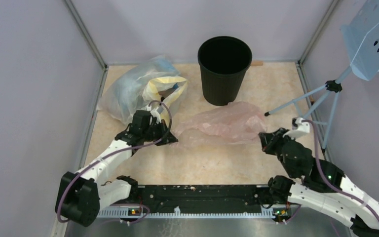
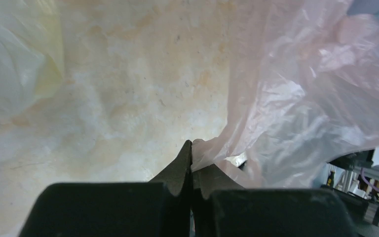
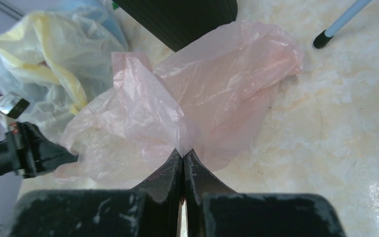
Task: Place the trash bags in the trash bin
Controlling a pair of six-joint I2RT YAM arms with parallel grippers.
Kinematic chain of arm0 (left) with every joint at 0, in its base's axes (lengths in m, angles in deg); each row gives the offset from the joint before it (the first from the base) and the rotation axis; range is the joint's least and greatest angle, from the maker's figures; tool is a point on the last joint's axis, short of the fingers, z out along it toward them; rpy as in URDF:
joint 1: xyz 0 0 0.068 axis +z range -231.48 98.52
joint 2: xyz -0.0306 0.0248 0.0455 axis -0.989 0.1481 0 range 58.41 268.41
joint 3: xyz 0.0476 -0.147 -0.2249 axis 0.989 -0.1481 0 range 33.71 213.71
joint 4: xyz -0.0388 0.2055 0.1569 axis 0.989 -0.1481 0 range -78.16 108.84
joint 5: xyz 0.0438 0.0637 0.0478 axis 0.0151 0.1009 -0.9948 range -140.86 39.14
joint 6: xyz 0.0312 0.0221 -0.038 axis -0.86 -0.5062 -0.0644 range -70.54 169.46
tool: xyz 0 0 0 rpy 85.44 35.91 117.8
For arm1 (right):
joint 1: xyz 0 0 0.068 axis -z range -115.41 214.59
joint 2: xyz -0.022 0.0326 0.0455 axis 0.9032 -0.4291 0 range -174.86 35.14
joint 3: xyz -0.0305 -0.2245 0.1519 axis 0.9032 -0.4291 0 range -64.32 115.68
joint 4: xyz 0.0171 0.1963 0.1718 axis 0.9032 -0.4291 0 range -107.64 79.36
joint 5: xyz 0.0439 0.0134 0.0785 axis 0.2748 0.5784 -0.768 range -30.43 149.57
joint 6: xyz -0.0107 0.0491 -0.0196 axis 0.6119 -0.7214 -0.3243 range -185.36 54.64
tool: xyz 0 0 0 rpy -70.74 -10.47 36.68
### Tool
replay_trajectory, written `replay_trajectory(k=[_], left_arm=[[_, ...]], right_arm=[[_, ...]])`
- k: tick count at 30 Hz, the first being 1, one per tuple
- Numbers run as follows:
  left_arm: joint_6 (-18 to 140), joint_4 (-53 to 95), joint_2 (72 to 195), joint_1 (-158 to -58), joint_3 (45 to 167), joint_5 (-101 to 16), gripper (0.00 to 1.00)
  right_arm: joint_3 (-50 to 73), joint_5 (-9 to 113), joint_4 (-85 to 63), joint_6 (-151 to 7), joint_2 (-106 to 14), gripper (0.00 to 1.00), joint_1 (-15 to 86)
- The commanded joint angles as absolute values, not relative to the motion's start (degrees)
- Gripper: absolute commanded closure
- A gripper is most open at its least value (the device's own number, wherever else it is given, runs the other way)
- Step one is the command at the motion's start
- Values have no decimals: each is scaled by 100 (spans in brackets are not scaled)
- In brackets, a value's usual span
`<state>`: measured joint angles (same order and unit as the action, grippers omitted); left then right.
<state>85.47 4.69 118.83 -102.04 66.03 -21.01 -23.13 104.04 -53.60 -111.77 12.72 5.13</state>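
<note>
A pale pink see-through trash bag [image 1: 224, 124] hangs crumpled between my grippers, above the table, just in front of the round black trash bin [image 1: 224, 69]. My left gripper [image 1: 171, 138] is shut on the bag's left edge; the film [image 2: 296, 108] is pinched at its tips [image 2: 192, 157]. My right gripper [image 1: 262, 138] is shut on the bag's right edge; the film [image 3: 197, 103] rises from its closed tips [image 3: 183, 154]. The bin's ribbed side [image 3: 177, 19] shows at the top of the right wrist view.
A heap of clear, yellow and blue plastic bags [image 1: 143, 89] sits at the back left, also in the right wrist view [image 3: 44, 54]. A pale blue tripod stand [image 1: 325, 94] stands at the right, one foot [image 3: 321, 39] near the bag. Grey walls enclose the table.
</note>
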Motion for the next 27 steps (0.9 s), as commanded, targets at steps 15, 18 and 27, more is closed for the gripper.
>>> replay_trajectory(k=[15,18,27], left_arm=[[6765,-445,14444,-9554,9777,-3080,100],[6738,-461,14732,-9554,9917,-3128,100],[6777,-470,14692,-9616,9847,-3419,77]], right_arm=[[-2472,5268,-3434,-8853,1276,79,528],[-2520,4223,-3018,-8755,563,76,528],[-2252,5044,-3213,-8880,-254,20,535]])
